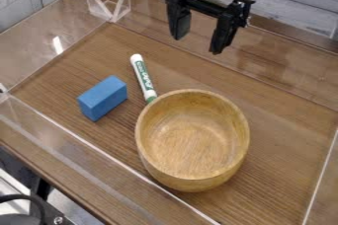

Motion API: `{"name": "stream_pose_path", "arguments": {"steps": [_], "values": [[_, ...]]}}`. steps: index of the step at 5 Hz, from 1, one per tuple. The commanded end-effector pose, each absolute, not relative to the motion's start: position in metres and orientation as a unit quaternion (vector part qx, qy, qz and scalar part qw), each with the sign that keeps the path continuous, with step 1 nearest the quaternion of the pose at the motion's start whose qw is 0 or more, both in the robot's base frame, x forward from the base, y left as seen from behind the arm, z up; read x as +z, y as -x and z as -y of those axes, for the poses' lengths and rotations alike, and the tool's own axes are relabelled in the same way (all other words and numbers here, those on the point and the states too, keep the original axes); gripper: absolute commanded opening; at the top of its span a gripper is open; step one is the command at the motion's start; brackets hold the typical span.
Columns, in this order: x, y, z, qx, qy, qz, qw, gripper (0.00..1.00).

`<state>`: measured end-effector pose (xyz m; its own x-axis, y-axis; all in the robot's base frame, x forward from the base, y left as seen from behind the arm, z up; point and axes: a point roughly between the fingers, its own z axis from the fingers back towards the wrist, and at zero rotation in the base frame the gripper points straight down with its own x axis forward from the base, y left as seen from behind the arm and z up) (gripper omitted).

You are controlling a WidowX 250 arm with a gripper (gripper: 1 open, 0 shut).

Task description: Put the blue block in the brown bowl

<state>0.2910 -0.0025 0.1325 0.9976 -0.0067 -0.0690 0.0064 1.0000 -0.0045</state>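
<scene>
Three loose things are on the brown, smooth desk [271,91]. The block [103,99] is blue, rectangular, with flat matte faces; it lies on the desk, outside the bowl [193,140] and near its rim. The bowl is round, light brown, with a thick rim. Between block and bowl, toward the far side, lies the pen [142,77], slim, white and green. Above the desk's far part hangs the black claw [207,47], released, its two fingers standing apart.
</scene>
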Motion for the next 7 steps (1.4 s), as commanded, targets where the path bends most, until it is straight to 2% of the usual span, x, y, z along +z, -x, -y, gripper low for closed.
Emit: {"name": "stream_pose_path", "arguments": {"steps": [1,5,7], "values": [[0.127,-0.288,-0.001,-0.008,0.001,-0.042,0.999,1.00],[0.130,-0.242,-0.082,-0.091,-0.019,-0.013,0.996,1.00],[0.113,-0.234,-0.099,-0.076,-0.019,-0.008,0.997,1.00]]}}
